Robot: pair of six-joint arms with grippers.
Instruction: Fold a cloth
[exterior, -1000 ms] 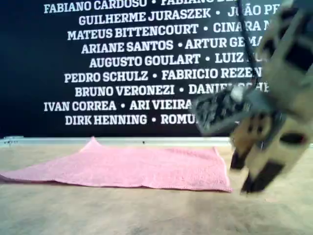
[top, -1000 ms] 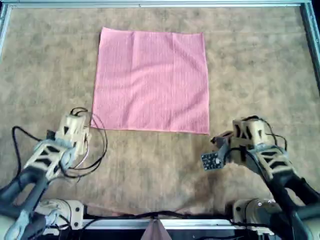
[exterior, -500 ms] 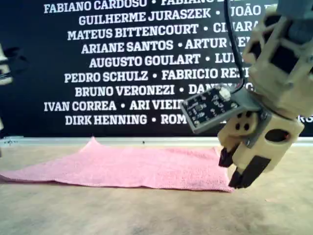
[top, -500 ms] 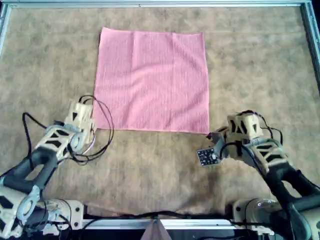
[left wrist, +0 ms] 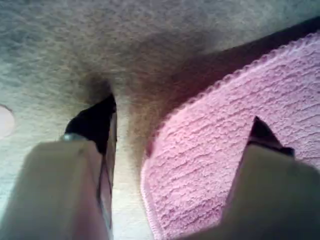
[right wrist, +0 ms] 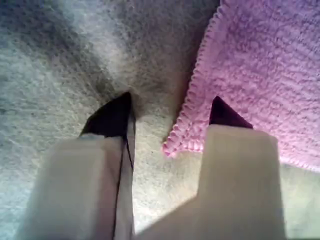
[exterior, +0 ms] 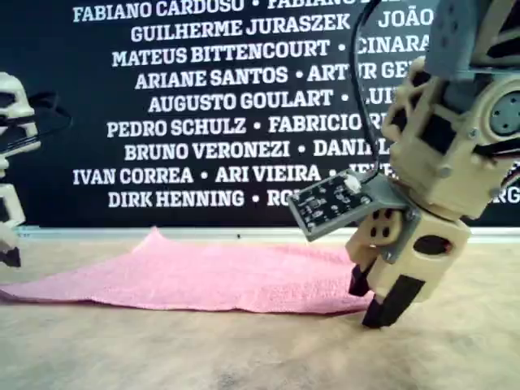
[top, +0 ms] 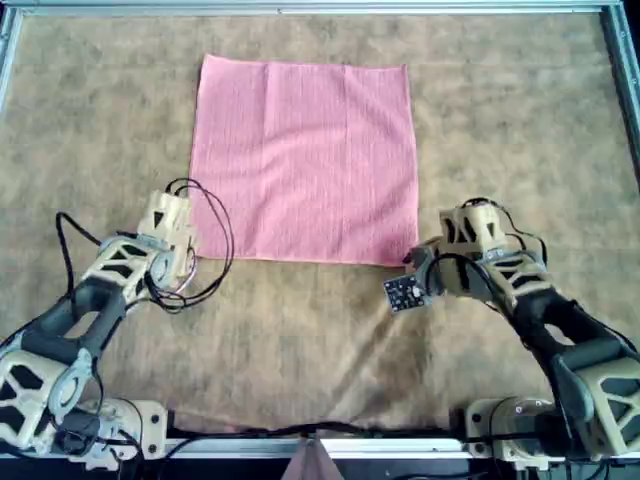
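Observation:
The pink cloth [top: 305, 160] lies flat and spread out on the brown mat [top: 300, 330], in the far half of the overhead view. My left gripper [top: 172, 226] is at its near corner on the overhead view's left. In the left wrist view the left gripper [left wrist: 180, 132] is open, with the cloth's corner [left wrist: 200, 165] between its fingers. My right gripper [top: 447, 243] is at the near corner on the overhead view's right. It stands open [right wrist: 170, 112], and that corner [right wrist: 187, 135] sits between its fingers. In the exterior view the cloth [exterior: 203, 276] lies low and the right gripper [exterior: 375, 299] is down at its edge.
A metal rail [top: 300, 8] borders the mat's far side, and another runs down the overhead view's right edge [top: 628, 80]. Loose cables [top: 205, 250] hang by the left gripper. A small circuit board [top: 403, 291] sticks out from the right gripper. A black wall with white names [exterior: 203, 97] stands behind.
Both grippers have moved away from the near edge toward the cloth's near corners and come down to the mat. The cloth has not moved.

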